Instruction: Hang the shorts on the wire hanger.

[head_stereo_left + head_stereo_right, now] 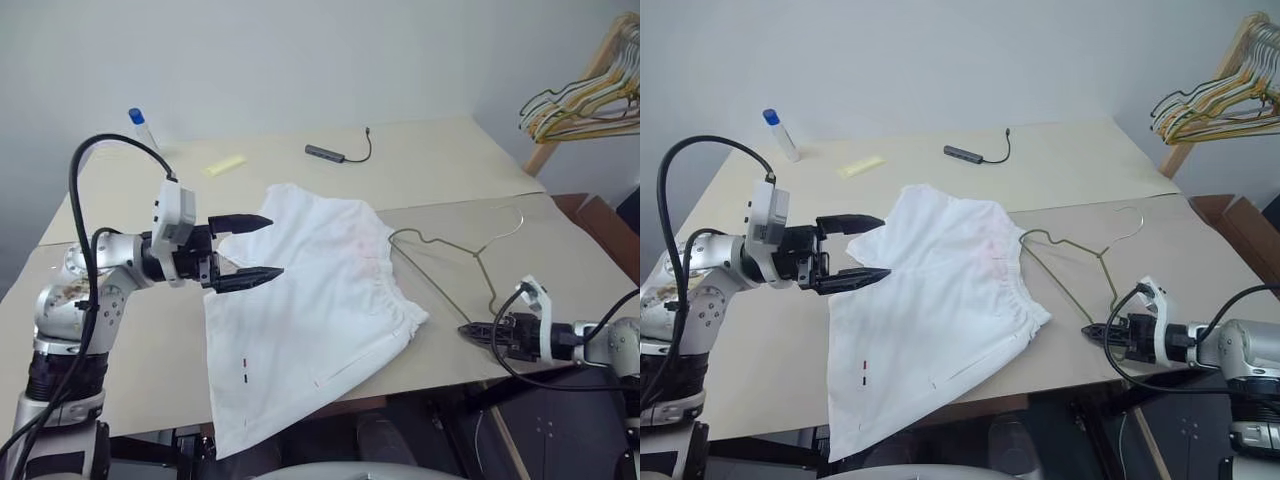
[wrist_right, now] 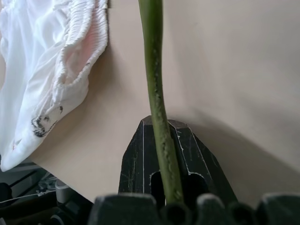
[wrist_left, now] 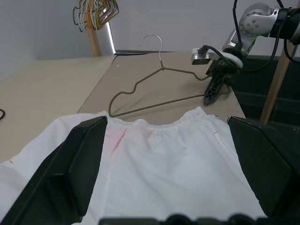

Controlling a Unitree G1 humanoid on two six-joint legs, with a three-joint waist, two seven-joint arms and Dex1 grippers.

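Shorts (image 1: 315, 290) sprawl flat mid-tabletop (image 1: 150, 340), left gripper (image 1: 245, 252) hovering above their hem, fingers spread wide. Rightward, the wire hanger (image 1: 440, 275) lies beside the waistband, right gripper (image 1: 478, 331) pinching its end. Lift it level, then thread carefully.

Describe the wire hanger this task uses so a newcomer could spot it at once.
On the beige table, look just right of the white shorts: the wire hanger lies flat there, one corner pinched in the shut right gripper. It is a single olive-grey wire triangle with a curved hook, unlike the bunch of yellow and green hangers hanging beyond the table's right edge.
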